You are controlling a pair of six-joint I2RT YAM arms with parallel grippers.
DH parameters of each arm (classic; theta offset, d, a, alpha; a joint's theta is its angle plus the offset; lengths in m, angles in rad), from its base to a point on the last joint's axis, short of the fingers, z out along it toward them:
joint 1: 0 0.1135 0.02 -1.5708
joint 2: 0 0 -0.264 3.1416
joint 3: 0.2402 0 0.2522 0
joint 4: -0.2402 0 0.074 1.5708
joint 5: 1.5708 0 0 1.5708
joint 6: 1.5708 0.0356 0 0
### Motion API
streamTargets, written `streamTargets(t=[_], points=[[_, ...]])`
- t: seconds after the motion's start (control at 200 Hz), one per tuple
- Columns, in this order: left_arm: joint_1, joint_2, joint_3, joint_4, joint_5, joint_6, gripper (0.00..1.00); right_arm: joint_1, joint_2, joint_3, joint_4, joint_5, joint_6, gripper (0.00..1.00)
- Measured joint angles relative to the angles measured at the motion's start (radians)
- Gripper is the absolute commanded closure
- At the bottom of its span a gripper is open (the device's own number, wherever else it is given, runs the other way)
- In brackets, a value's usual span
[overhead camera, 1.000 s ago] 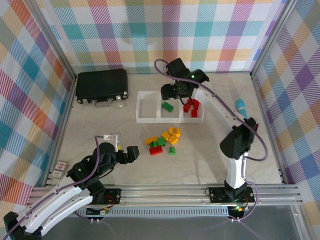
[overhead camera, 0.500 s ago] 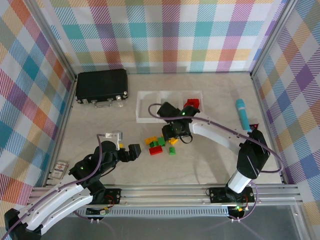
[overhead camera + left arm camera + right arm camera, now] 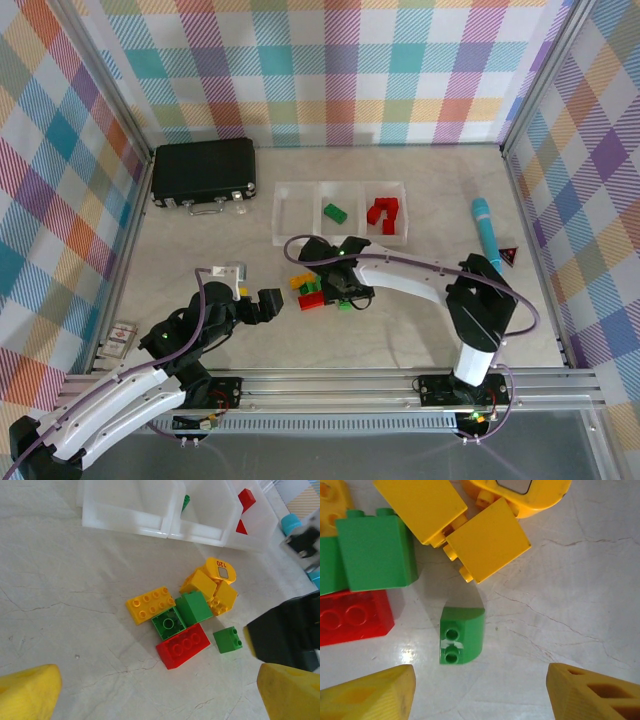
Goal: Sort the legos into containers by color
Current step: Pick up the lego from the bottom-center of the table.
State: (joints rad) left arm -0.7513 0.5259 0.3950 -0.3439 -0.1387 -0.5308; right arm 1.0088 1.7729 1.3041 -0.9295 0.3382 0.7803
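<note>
Right wrist view: our right gripper (image 3: 480, 692) hovers open and empty astride a small green lego (image 3: 461, 636) by the pile (image 3: 192, 607) — we judge it lined up to pick for the containers (image 3: 298, 241); left gripper (image 3: 160, 695) wide open, empty.

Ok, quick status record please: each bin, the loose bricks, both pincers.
left bin: no bricks
middle bin: one green brick
right bin: red bricks
loose pile: mixed yellow, green and red, on the table
right pincer: open, over a small green brick, not touching it
left pincer: open, holding nothing, left of pile
</note>
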Motion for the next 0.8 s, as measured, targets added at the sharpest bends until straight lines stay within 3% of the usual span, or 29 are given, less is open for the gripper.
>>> streamTargets(t=[0.8], points=[[0.0, -0.05, -0.013, -0.023, -0.001, 0.0, 0.0, -0.01, 0.125, -0.051, 0.124, -0.024, 0.009, 0.5]])
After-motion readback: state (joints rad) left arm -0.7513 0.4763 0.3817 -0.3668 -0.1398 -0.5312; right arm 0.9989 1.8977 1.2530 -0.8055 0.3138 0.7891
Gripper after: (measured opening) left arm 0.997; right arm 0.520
